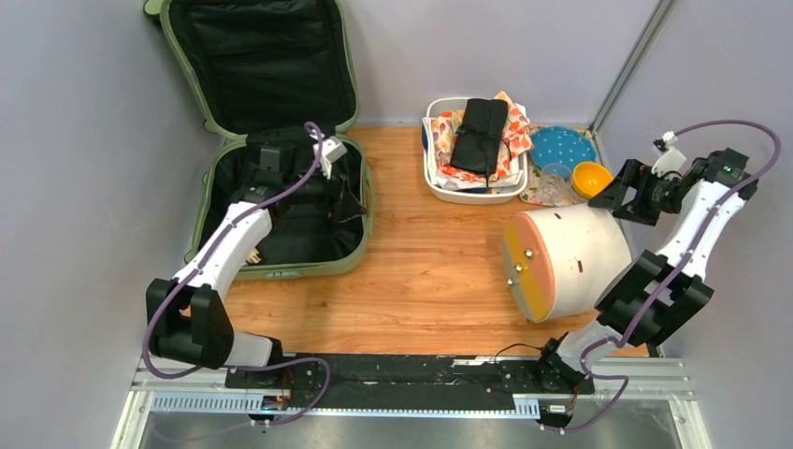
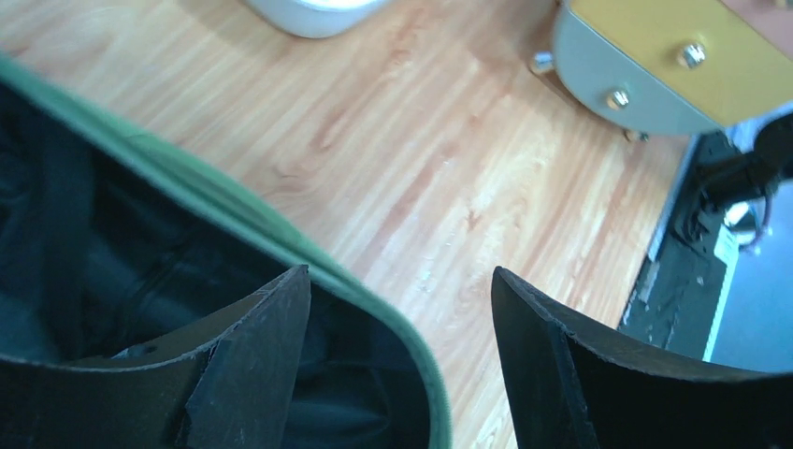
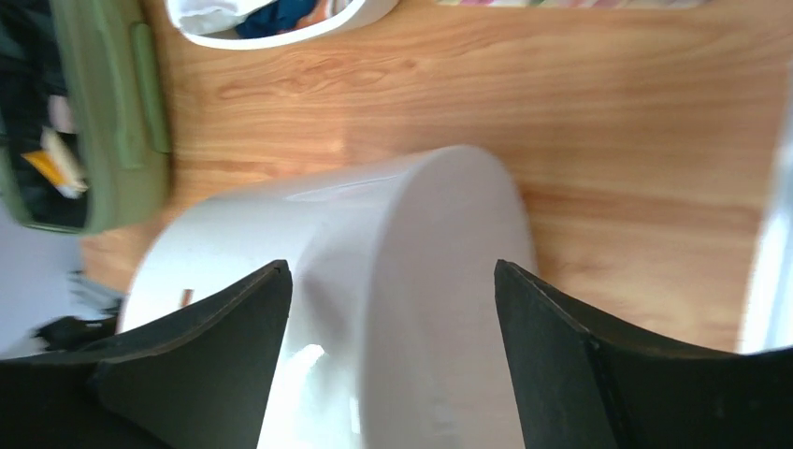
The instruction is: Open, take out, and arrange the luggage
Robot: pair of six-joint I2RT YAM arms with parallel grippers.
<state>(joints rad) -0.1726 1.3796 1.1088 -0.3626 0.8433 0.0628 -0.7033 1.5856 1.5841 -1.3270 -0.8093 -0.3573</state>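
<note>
Luggage (image 1: 266, 75) lid up | left pincer (image 2: 400, 285) spread above rim | right pincer (image 3: 393, 271) spread

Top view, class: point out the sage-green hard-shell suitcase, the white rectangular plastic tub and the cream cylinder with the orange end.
sage-green hard-shell suitcase (image 1: 309, 267), top view, near rim.
white rectangular tub (image 1: 472, 196), top view, near wall.
cream cylinder (image 1: 582, 248), top view, curved side.
</note>
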